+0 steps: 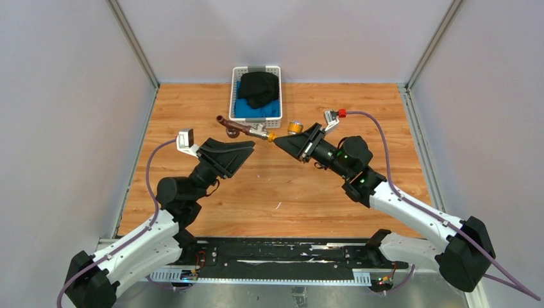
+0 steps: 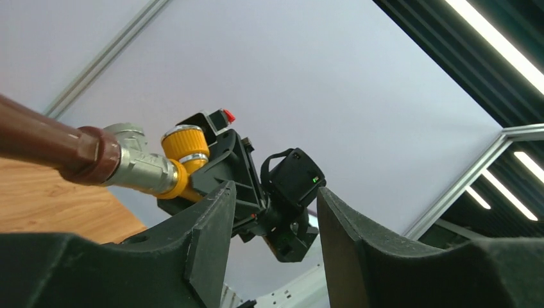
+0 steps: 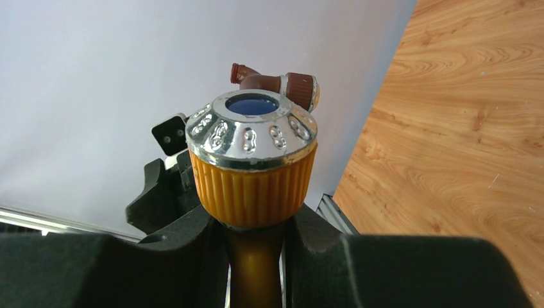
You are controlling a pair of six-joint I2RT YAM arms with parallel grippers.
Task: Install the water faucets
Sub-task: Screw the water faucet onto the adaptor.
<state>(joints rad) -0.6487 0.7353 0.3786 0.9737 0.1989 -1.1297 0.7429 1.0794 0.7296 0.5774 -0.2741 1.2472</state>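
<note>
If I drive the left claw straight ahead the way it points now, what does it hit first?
Most likely the right claw, seen between the left claw's open fingers, gripping the yellow faucet, which sits up-left of that line. Depth is unclear.

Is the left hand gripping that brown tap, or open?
Open. The left hand shows fingers apart, nothing between them; the brown tap lies beyond, joined to the yellow tap the right hand grips.

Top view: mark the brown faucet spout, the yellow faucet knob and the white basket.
brown faucet spout [image 1: 232, 124], top view, mid-length of the tube.
yellow faucet knob [image 1: 295, 126], top view, its ribbed side.
white basket [image 1: 272, 122], top view, near wall.
</note>
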